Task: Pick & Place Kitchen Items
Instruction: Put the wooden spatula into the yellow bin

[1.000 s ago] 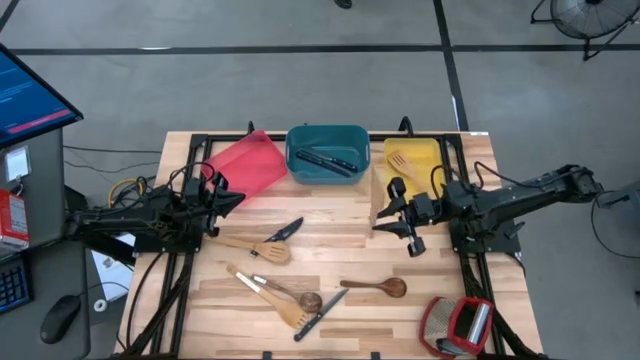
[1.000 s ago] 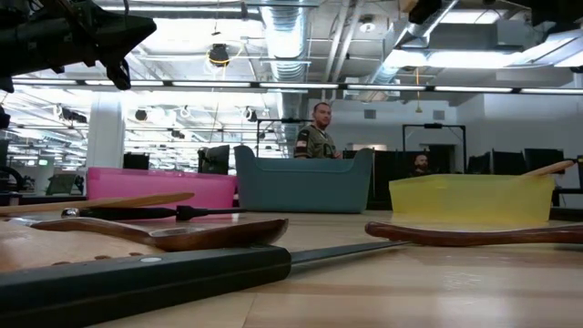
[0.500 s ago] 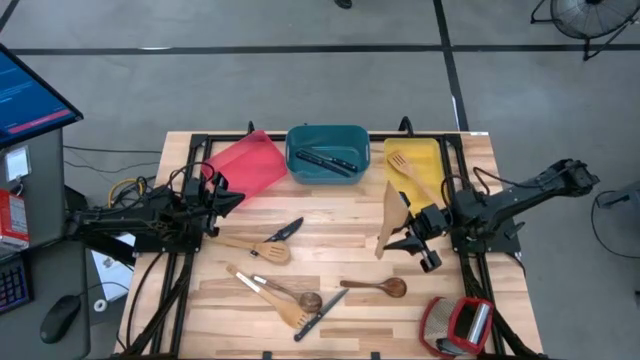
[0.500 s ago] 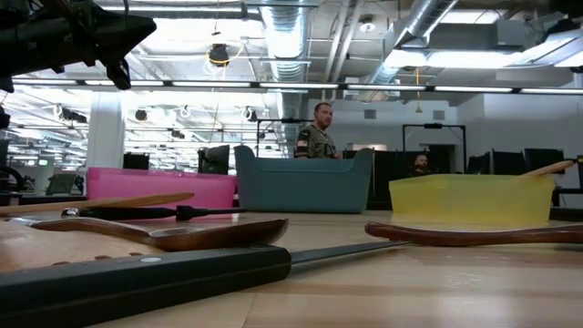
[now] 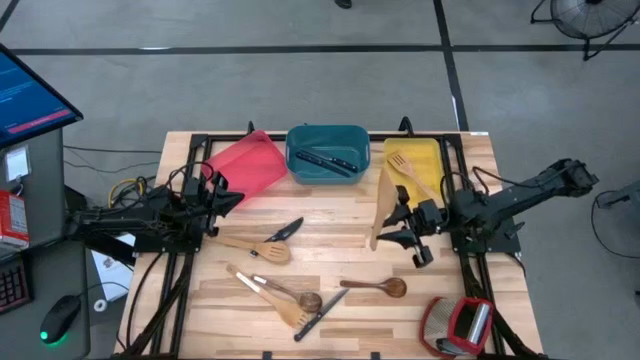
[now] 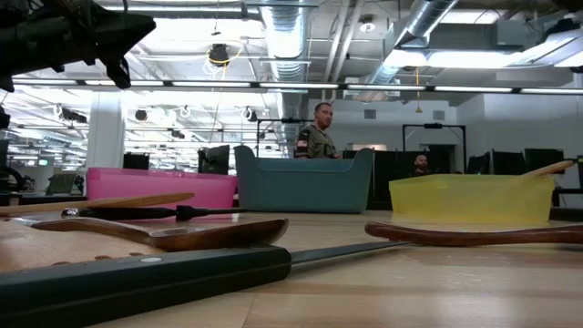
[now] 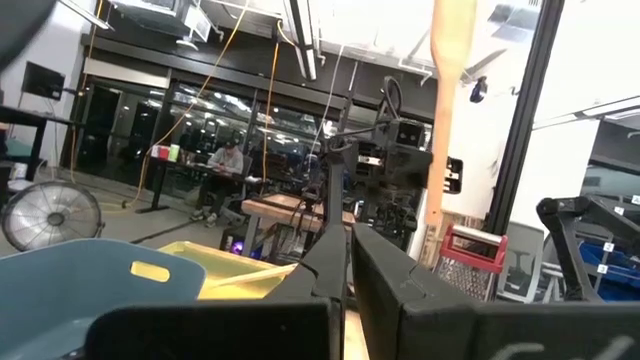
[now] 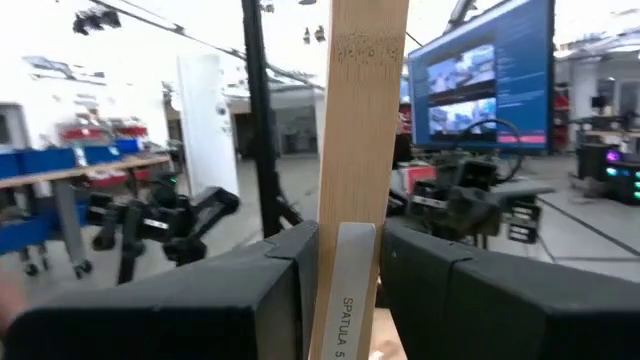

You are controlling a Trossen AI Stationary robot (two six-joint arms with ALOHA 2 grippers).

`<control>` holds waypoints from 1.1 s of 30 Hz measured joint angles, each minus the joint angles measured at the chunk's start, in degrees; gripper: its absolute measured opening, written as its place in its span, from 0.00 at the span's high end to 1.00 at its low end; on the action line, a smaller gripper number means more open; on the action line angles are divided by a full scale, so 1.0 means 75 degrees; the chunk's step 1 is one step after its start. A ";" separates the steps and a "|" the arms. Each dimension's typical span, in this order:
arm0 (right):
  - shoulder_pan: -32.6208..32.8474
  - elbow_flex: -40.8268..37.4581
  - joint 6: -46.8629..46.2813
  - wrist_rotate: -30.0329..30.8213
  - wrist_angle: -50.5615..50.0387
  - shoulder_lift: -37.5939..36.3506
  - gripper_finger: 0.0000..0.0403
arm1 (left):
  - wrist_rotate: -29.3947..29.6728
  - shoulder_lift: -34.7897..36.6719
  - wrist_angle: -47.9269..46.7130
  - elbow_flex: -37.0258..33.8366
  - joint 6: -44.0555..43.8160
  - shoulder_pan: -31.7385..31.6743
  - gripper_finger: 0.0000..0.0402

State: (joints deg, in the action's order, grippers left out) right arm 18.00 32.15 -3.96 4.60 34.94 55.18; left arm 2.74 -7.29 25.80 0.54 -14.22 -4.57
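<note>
My right gripper (image 5: 402,240) (image 8: 345,262) is shut on a light wooden spatula (image 5: 383,203) and holds it above the table, just near of the yellow tray (image 5: 432,152). The spatula also shows in the left wrist view (image 7: 448,110). My left gripper (image 5: 225,198) (image 7: 348,275) is shut and empty above the table's left part, beside the red tray (image 5: 245,165). On the table lie a knife (image 5: 286,230), a wooden spatula (image 5: 260,247), a wooden spoon (image 5: 376,288), more wooden utensils (image 5: 275,292) and a second knife (image 5: 322,313). My right gripper pinches the spatula's flat handle (image 8: 362,190) between its two fingers, one on each narrow edge, at a silver label. The fingers come level from the table's right and lie across the handle. The spatula stands nearly upright, lifted clear of the table.
A teal tray (image 5: 300,140) at the far middle holds black-handled knives. The yellow tray holds a slotted spatula (image 5: 405,166). A red-and-silver object (image 5: 458,323) sits at the near right corner. In the low view a knife (image 6: 164,278) lies close in front. A person (image 6: 319,137) stands beyond the table.
My right gripper has moved with the spatula a little toward the table's near edge, first farther out and then partly back. The spatula has stayed clear of the table and nearly upright.
</note>
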 joint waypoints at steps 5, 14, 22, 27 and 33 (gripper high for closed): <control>-0.0469 0.0940 0.0354 -0.0268 -0.1568 0.0024 0.78 | -0.0002 0.0000 0.0021 0.0001 -0.0001 0.0002 0.99; -0.1232 0.2345 0.0606 -0.0378 -0.4356 0.0424 0.78 | -0.0002 0.0000 0.0028 0.0000 0.0001 0.0001 0.99; -0.1899 0.2479 0.0250 0.0025 -0.5251 0.1084 0.78 | -0.0002 0.0000 0.0050 0.0001 0.0001 0.0000 0.99; -0.2369 0.2479 -0.0252 0.0024 -0.5244 0.1465 0.78 | -0.0002 0.0000 0.0065 0.0000 -0.0002 -0.0001 0.99; -0.2803 0.2479 -0.0680 0.0255 -0.5617 0.1658 0.78 | -0.0002 0.0000 0.0065 0.0001 -0.0001 -0.0001 0.99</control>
State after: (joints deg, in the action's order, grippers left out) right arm -3.02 50.74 -9.07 6.51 -7.18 67.61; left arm 2.72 -7.29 26.28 0.55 -14.23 -4.58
